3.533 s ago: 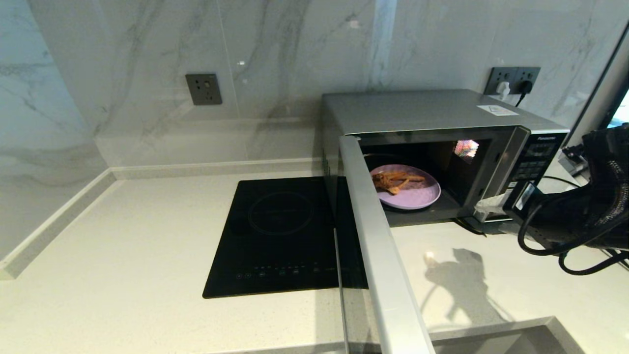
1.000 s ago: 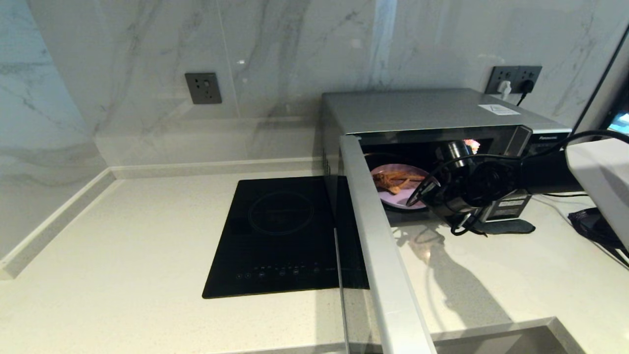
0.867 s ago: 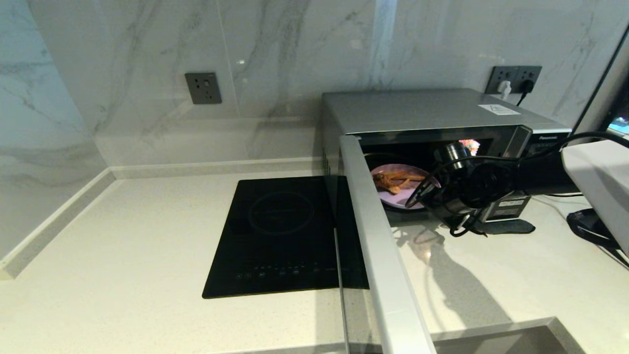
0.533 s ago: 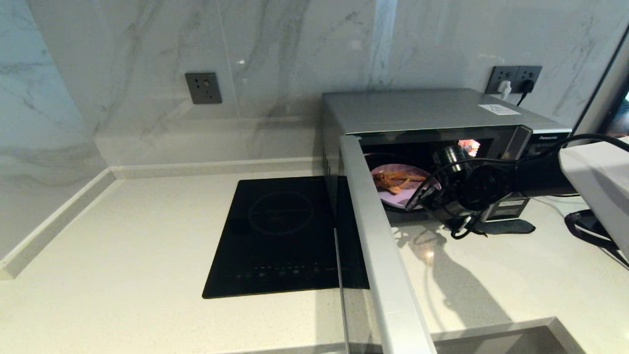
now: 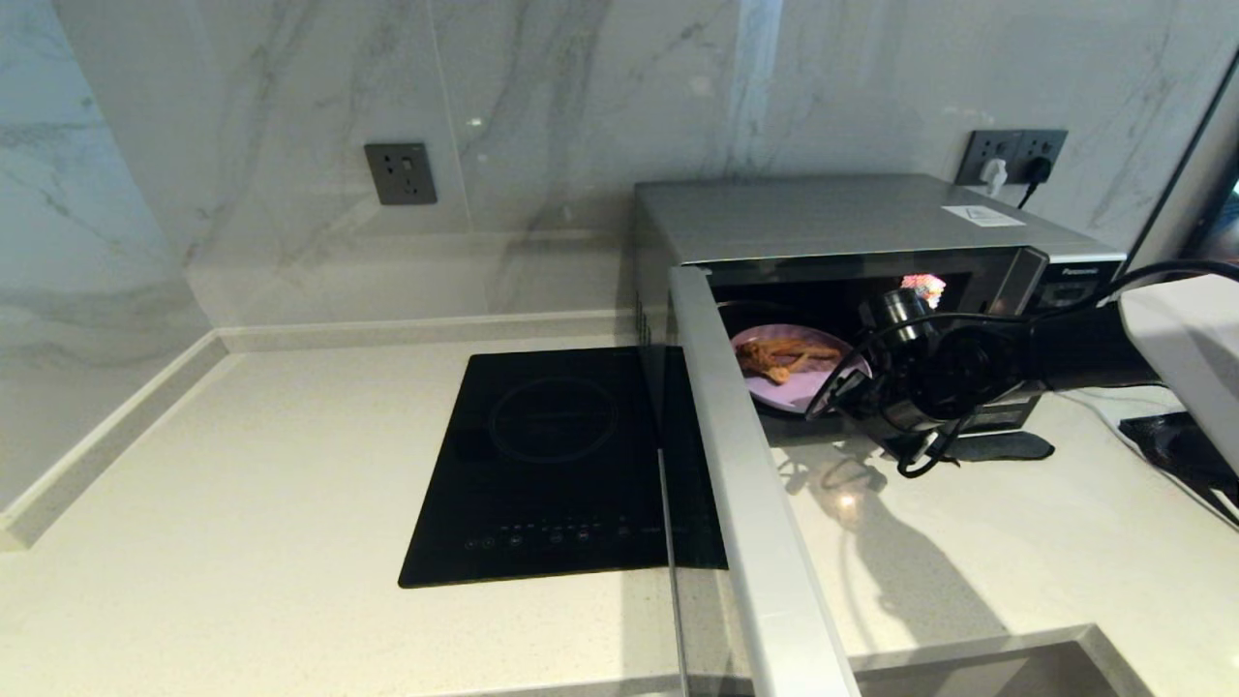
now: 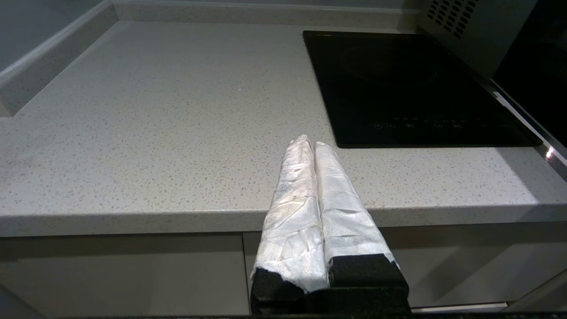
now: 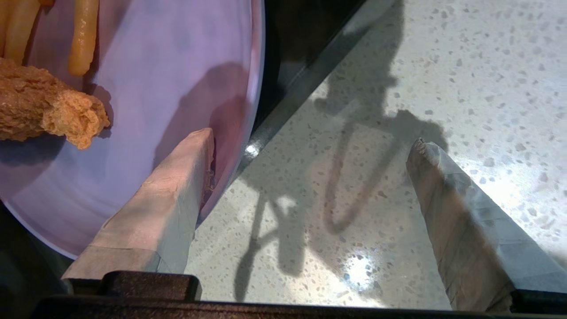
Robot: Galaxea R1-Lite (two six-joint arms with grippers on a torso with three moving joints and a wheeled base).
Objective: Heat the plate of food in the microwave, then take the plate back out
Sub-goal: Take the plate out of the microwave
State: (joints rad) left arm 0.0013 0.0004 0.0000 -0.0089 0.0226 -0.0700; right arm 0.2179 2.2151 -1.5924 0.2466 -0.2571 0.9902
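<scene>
The silver-grey microwave (image 5: 832, 218) stands with its door (image 5: 745, 484) swung wide open toward me. Inside, near the front of the cavity, sits the pale-lavender plate of food (image 5: 774, 382), with a brown fried piece (image 7: 40, 110) and fries on it. My right gripper (image 7: 310, 139) is open at the mouth of the cavity. One taped finger (image 7: 177, 177) lies over the rim of the plate (image 7: 177, 66), the other finger (image 7: 447, 195) over the counter outside. My left gripper (image 6: 312, 142) is shut and empty, parked at the counter's front edge.
A flat black hob (image 5: 552, 465) lies left of the open door. The door juts far out over the counter between the two arms. A sink rim (image 5: 1016, 658) shows at the near right. Wall sockets (image 5: 1012, 155) with plugs sit behind the microwave.
Since 3.5 s ago my right arm has swung in from the far right to the microwave's mouth. In the last half second its wrist has shifted slightly right. The plate has stayed put.
</scene>
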